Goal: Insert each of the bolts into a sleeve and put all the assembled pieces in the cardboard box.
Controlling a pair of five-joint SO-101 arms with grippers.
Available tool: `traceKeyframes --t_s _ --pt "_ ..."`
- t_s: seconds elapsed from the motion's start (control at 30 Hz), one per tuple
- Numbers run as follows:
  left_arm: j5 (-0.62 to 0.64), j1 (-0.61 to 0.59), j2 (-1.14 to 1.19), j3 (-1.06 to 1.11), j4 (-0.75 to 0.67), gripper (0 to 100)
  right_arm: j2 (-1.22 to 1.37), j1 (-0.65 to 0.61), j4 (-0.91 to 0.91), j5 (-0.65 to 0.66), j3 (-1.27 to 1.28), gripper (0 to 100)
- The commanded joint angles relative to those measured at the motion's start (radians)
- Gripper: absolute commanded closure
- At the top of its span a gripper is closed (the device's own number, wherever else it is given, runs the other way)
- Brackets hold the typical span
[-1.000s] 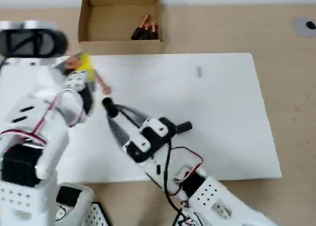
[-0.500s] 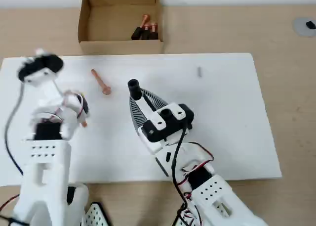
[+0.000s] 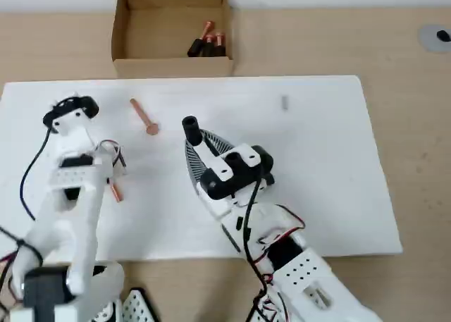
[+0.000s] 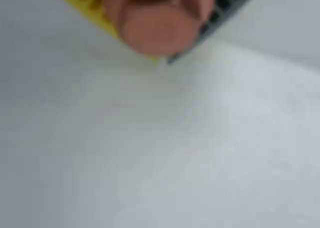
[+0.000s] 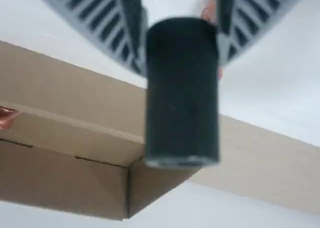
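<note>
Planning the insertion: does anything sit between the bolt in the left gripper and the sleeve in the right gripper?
Nothing visible does. Only bare white mat lies between the held bolt and the sleeve; the loose bolt lies off that line, nearer the cardboard box.

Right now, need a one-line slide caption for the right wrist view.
Right gripper holds a black sleeve between its fingers, a corner of the cardboard box beyond.

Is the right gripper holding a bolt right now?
No, the right gripper is shut on a black sleeve.
</note>
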Motion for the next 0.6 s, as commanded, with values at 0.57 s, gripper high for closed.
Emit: traceKeyframes --t_s 0.57 --pt "0.009 0.12 -0.018 -0.206 0.275 89 -0.025 0.025 0.002 -0.011 -0.074 98.8"
